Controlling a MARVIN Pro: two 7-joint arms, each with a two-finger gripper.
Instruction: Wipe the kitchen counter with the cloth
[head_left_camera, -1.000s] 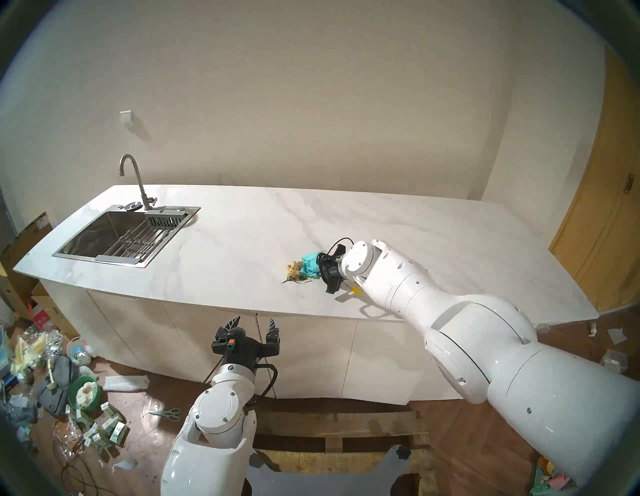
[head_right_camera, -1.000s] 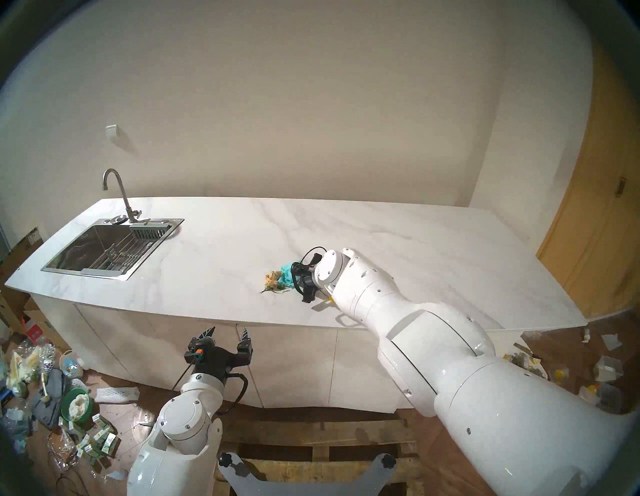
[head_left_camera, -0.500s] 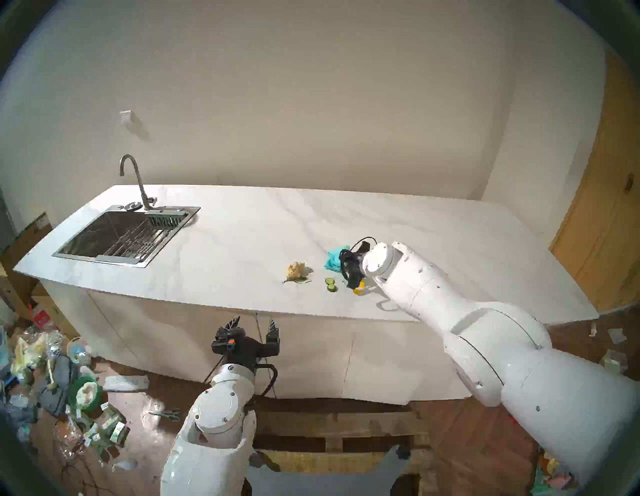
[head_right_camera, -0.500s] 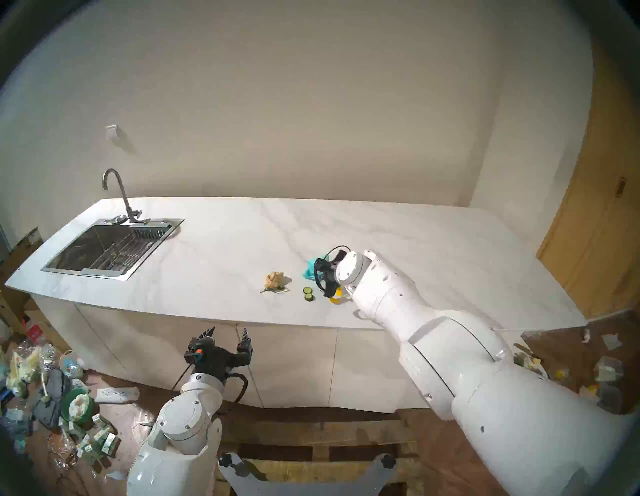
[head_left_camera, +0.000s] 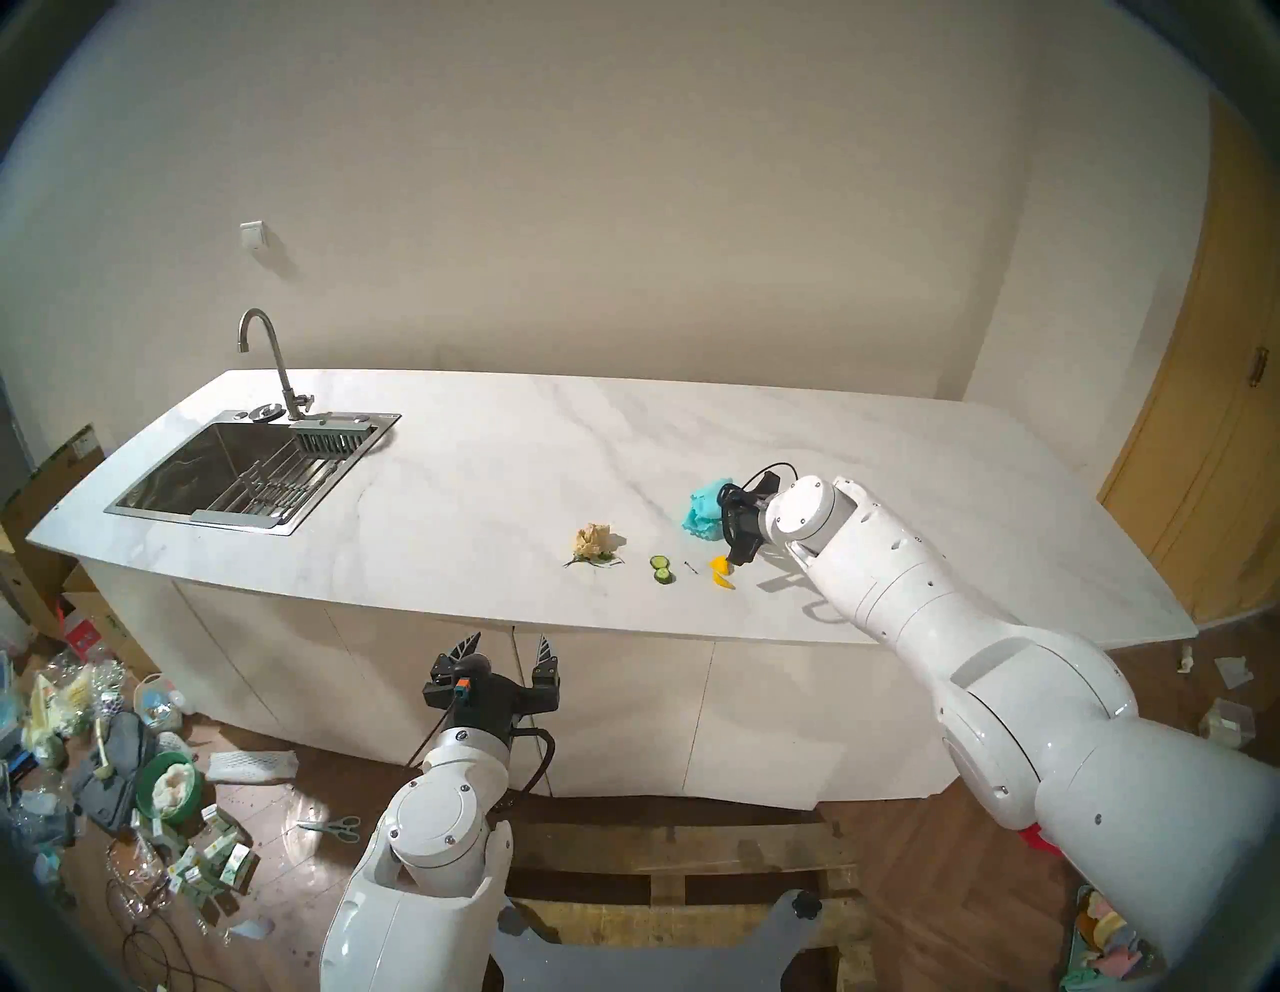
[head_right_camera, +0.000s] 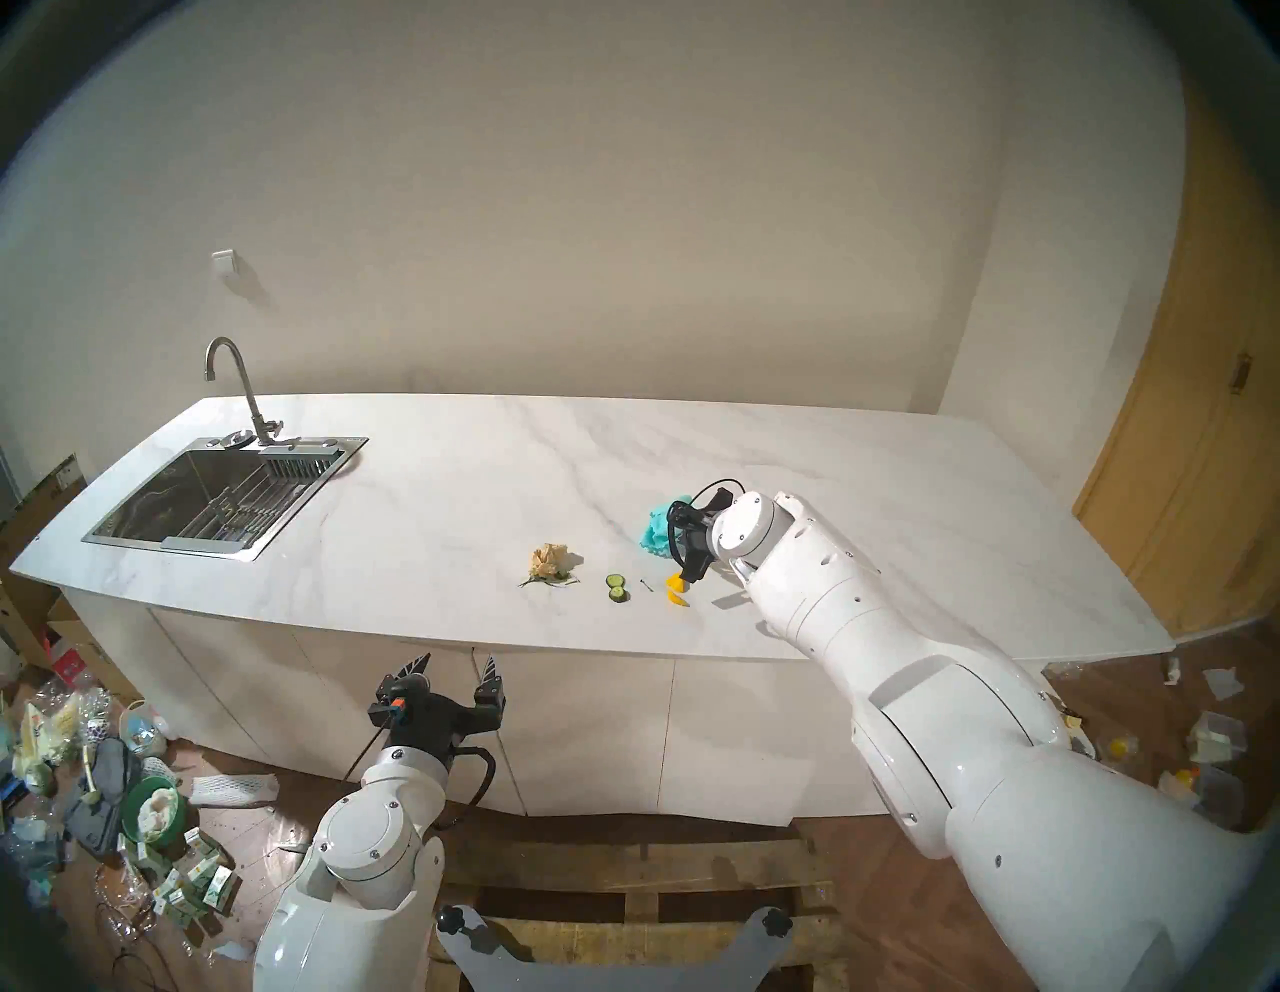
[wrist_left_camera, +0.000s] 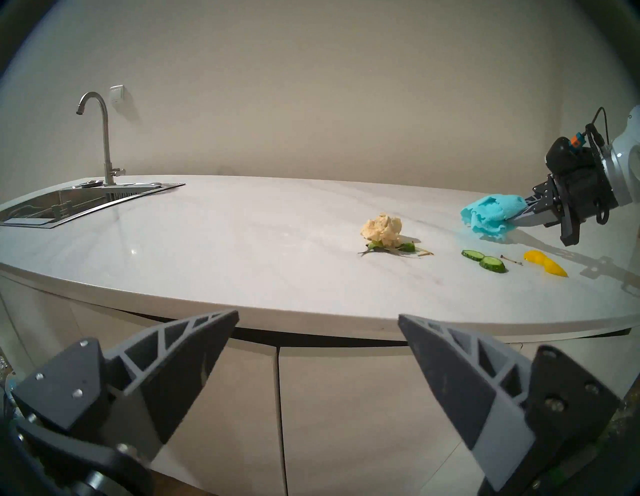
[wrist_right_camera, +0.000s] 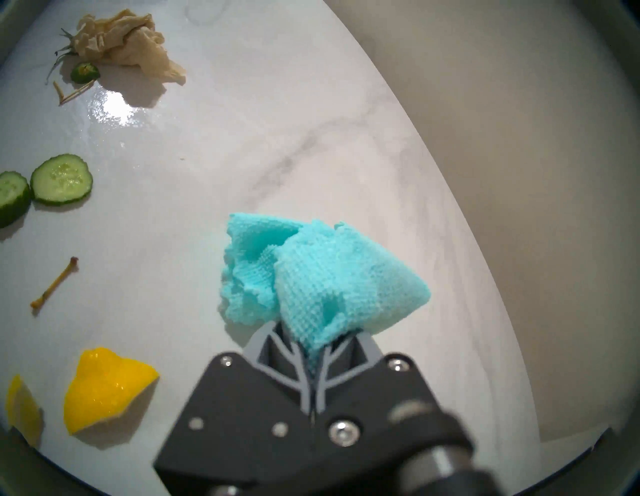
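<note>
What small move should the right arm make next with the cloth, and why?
Probably lower the cloth onto the kitchen counter beside the yellow peel. The right gripper is shut on it, apparently just above the slab, and the scraps lie unswept: peel, cucumber slices, paper wad.

The kitchen counter (head_left_camera: 485, 485) bears paper wad (head_left_camera: 594, 540), cucumber slices (head_left_camera: 661, 568), yellow peel (head_left_camera: 720, 571).

1. The sink (head_left_camera: 228, 478) sat in the kitchen counter (head_left_camera: 485, 450) at its left end.
2. Near the front edge lay, left to right, a paper wad (head_left_camera: 593, 540), cucumber slices (head_left_camera: 661, 568) and peel pieces (head_left_camera: 720, 573).
3. The cloth (head_left_camera: 706, 516) lay behind the peel.
</note>
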